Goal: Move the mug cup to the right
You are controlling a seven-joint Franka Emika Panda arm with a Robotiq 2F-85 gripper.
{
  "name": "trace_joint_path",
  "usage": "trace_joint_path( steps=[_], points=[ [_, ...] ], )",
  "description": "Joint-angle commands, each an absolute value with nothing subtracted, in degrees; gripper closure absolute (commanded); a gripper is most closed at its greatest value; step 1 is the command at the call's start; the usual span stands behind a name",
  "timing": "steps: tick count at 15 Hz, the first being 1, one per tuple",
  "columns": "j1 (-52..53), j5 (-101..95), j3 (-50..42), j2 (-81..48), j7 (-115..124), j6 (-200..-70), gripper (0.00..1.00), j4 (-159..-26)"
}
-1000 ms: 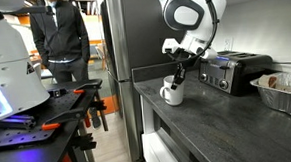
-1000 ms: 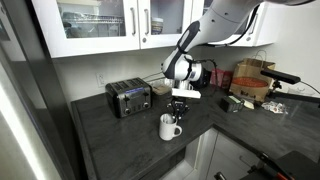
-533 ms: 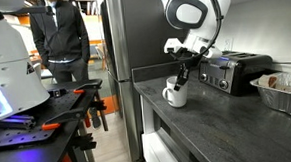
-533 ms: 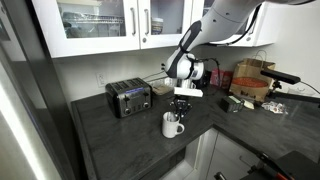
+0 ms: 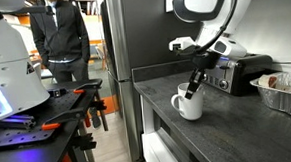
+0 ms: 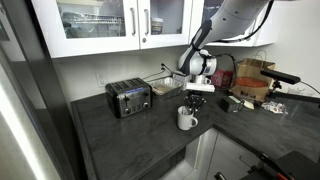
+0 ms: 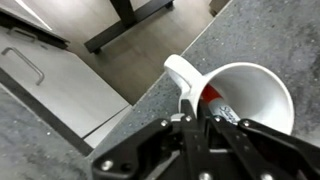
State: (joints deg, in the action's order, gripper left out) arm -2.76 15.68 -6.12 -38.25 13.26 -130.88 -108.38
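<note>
The table (image 5: pixel 243 126) ends just in front of the mug cup (image 5: pixel 189 105), lower centre. My fingers (image 5: pixel 194 83) pinch only its rim beside the handle. I judge that thin hold could slip, tipping it over the edge.

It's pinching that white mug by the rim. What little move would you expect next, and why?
Probably a short shift to the right along the counter, then letting go. The gripper is shut on the rim of the mug cup, next to its handle, so the hold looks secure, and the mug stands near the counter's front edge.
</note>
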Motion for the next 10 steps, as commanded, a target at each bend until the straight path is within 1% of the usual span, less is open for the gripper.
trace_joint_path(
  steps=[1,10],
  points=[
    [-3.7,15.1,-6.8,-37.0,16.9,-127.0,0.97,-107.8],
    [-6.7,20.3,-5.3,-38.3,18.1,-126.6,0.97,-106.9]
  ],
)
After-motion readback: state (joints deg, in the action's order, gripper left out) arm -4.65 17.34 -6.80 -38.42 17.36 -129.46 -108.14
